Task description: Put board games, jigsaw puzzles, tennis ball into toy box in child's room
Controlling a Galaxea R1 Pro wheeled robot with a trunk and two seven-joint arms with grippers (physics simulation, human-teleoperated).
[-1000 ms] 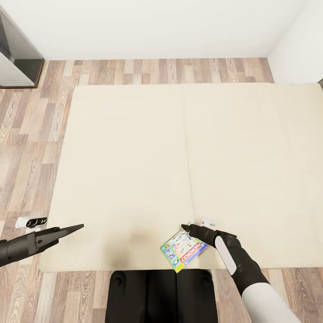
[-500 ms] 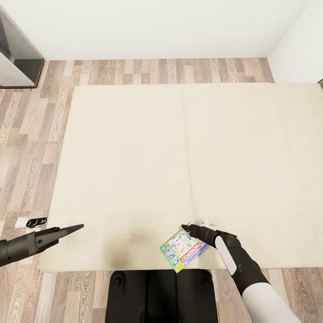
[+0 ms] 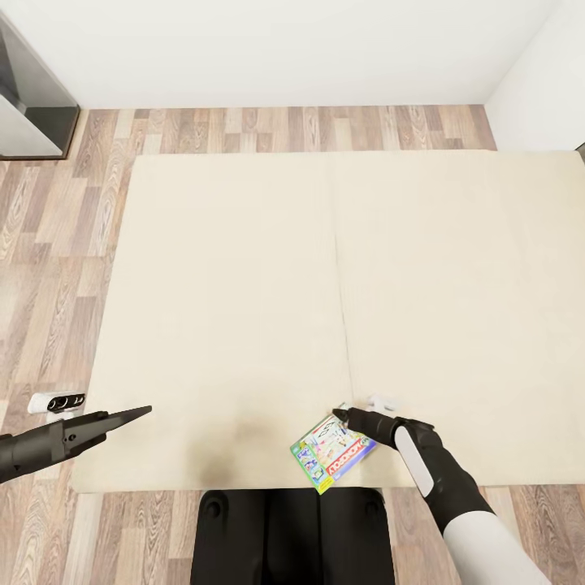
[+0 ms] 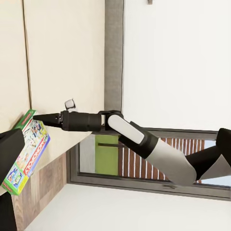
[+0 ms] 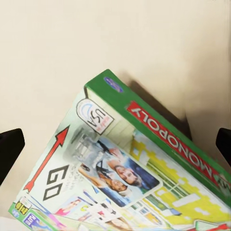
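Monopoly box [image 5: 134,168] on bed [image 3: 244,284], between spread fingers of right gripper [image 5: 115,142].

My right wrist view cuts the Monopoly box [image 5: 130,168] off at the picture's edge, and my right gripper's fingertips [image 5: 10,149] show only as dark slivers at either side. From the head view, the bed [image 3: 244,268] runs out of frame on the right, and the small print on the box cover is too tiny for me to read.
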